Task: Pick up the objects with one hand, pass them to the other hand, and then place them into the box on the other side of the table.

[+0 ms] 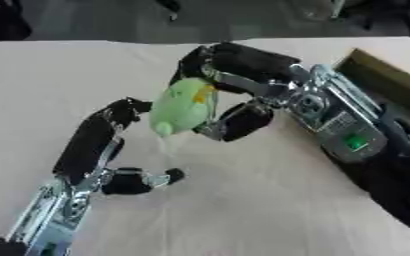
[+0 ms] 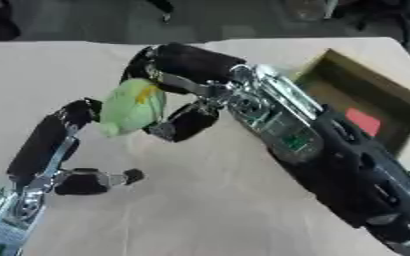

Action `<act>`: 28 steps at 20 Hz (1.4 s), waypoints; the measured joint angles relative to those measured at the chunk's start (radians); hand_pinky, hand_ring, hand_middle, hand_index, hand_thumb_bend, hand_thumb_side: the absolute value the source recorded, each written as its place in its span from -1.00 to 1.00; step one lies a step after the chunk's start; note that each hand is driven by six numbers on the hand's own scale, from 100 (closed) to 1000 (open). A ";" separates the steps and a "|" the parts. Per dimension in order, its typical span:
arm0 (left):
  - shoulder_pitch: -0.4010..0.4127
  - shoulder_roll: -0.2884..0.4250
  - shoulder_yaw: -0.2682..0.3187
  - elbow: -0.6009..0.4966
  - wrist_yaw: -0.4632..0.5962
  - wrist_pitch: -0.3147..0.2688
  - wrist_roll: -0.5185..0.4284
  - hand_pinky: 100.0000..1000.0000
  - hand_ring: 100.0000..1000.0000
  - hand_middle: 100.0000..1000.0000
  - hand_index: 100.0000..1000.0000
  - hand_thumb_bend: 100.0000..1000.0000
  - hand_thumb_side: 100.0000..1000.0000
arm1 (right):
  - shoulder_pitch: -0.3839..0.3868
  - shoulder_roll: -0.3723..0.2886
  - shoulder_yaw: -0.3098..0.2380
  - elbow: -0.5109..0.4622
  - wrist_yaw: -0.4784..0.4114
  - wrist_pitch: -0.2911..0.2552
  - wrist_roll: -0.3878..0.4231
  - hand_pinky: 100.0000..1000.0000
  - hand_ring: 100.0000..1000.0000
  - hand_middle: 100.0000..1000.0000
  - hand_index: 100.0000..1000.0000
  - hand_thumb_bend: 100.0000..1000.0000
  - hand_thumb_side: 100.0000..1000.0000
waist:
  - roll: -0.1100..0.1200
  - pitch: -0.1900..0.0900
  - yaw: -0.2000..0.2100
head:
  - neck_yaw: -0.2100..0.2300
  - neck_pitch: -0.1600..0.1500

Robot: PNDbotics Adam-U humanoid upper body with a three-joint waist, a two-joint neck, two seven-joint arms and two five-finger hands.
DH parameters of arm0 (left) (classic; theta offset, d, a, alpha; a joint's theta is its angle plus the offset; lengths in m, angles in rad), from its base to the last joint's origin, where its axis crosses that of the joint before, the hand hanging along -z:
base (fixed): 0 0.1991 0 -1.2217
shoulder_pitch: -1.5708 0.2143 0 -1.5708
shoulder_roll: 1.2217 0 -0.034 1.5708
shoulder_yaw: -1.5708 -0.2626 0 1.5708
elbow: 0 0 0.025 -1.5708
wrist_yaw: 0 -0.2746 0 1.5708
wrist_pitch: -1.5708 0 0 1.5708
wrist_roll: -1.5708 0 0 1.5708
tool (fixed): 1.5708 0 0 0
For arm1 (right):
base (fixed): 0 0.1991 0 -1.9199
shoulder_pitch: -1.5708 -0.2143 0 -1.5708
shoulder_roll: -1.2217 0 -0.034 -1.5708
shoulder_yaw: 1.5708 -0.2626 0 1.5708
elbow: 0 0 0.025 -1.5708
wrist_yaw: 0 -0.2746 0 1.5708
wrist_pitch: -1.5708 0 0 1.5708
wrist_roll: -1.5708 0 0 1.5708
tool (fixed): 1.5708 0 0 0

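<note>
A green soft toy hung above the middle of the table, caught between the robot's two hands. The right hand, reaching in from the right, curled its fingers over the top of the toy while its thumb pressed in from below, so the toy sat pinched in that grip. The left hand rose from the lower left with its fingers bent towards the toy, their tips touching its left side; its thumb stuck out well apart below, holding nothing.

The toy was rounded and pale green, with a yellow-orange patch near its top and a small nub at its lower end. It cast a faint shadow on the light, beige tabletop beneath it.

At the table's right edge stood an open box with dark olive walls, a red thing lying inside. Beyond the table's far edge lay a dark floor.
</note>
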 measured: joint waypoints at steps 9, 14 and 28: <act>0.036 0.037 0.023 -0.004 0.026 0.023 0.032 0.10 0.08 0.18 0.52 0.36 -0.19 | 0.066 -0.052 -0.122 -0.011 -0.087 0.095 -0.051 0.85 0.41 -0.16 0.23 -1.00 -0.93 | 0.005 0.000 -0.007 | -0.023 0.000; 0.047 0.064 0.041 -0.032 0.071 0.039 0.066 0.08 0.05 0.16 0.49 0.31 -0.19 | 0.132 -0.103 -0.226 0.003 -0.121 0.146 -0.126 0.86 0.41 -0.16 0.24 -1.00 -0.94 | 0.010 0.000 -0.013 | -0.038 0.000; 0.074 0.111 0.097 -0.103 0.141 0.077 0.144 0.05 0.01 0.12 0.45 0.27 -0.30 | 0.323 -0.252 -0.447 0.085 -0.157 0.221 -0.313 0.86 0.41 -0.15 0.26 -1.00 -0.94 | 0.031 0.000 -0.025 | -0.072 -0.002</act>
